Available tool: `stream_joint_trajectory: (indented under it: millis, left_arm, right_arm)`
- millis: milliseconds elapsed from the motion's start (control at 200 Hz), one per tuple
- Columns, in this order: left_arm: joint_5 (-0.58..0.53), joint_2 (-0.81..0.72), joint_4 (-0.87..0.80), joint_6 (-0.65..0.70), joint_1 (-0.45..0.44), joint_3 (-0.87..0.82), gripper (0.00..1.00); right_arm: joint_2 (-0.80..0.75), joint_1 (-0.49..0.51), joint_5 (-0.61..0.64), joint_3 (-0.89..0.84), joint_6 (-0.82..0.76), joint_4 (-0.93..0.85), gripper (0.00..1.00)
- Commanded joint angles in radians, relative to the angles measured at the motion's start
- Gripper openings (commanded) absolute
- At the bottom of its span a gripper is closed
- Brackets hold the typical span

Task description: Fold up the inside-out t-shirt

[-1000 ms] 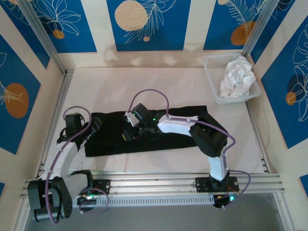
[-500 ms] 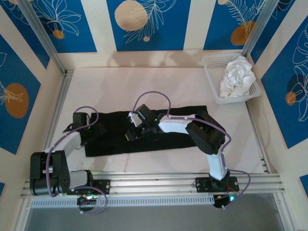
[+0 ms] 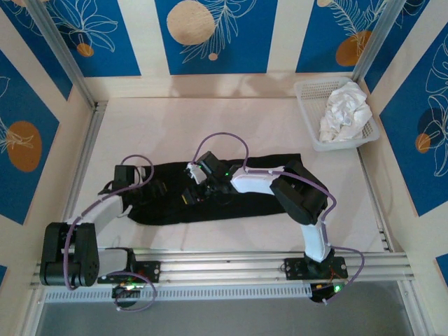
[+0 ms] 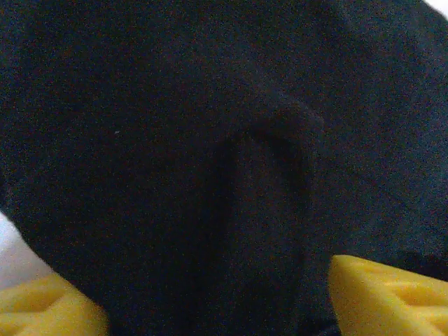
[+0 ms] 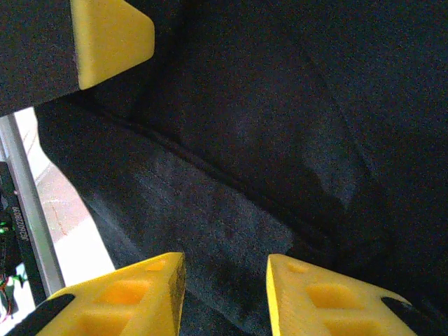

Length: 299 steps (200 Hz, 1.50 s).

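Now that L gripper (image 3: 145,192) has slid onto t-shirt (image 3: 227,210) near counter (image 3: 210,126) left edge, fold can start; its & R gripper (image 3: 191,197) grasp unclear.

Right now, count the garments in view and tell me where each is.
2. The black t-shirt lies spread across the middle of the table. A white cloth sits bunched in the basket at the far right. More may be hidden beneath it.

Black t-shirt (image 5: 280,140) under right gripper (image 5: 225,297)

Overhead view looks down; wrist views hug the t-shirt (image 3: 210,210).
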Motion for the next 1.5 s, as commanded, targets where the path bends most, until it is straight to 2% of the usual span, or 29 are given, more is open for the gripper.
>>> stream_joint_trajectory:
  millis: [0, 190, 350, 575, 800, 1025, 1215, 1260, 1370, 1490]
  left_arm:
    - [0.071, 0.002, 0.021, -0.003, -0.022, -0.021, 0.63]
    - [0.054, 0.025, 0.061, -0.005, -0.022, -0.036, 0.35]
    - [0.071, 0.072, 0.103, -0.021, -0.022, -0.029, 0.00]
    - [-0.018, 0.001, -0.005, -0.032, -0.010, 0.039, 0.00]
    - [-0.155, -0.018, -0.298, 0.006, -0.002, 0.235, 0.00]
    - [-0.443, 0.098, -0.658, 0.193, 0.026, 0.573, 0.00]
    - [-0.870, 0.208, -0.885, 0.401, 0.038, 0.913, 0.00]
    - [-0.938, 0.229, -0.914, 0.429, 0.038, 0.975, 0.00]
    - [-0.995, 0.270, -0.961, 0.445, 0.019, 1.050, 0.00]
    - [-1.036, 0.310, -0.996, 0.416, -0.065, 1.050, 0.00]
  right_arm:
    - [0.001, 0.003, -0.018, 0.019, 0.007, -0.002, 0.37]
    - [0.002, 0.003, -0.015, 0.022, 0.006, -0.009, 0.37]
    - [-0.021, -0.001, -0.004, 0.017, 0.001, -0.017, 0.37]
    - [-0.143, -0.036, 0.052, -0.043, -0.026, -0.032, 0.41]
    - [-0.298, -0.109, 0.082, -0.210, -0.009, 0.049, 0.41]
    - [-0.455, -0.201, 0.065, -0.352, -0.003, 0.058, 0.41]
    - [-0.623, -0.276, 0.052, -0.475, 0.009, 0.015, 0.41]
    - [-0.660, -0.294, 0.051, -0.499, 0.006, 0.004, 0.41]
    - [-0.728, -0.338, 0.051, -0.538, 0.004, -0.021, 0.42]
    - [-0.775, -0.360, 0.050, -0.554, -0.002, -0.040, 0.42]
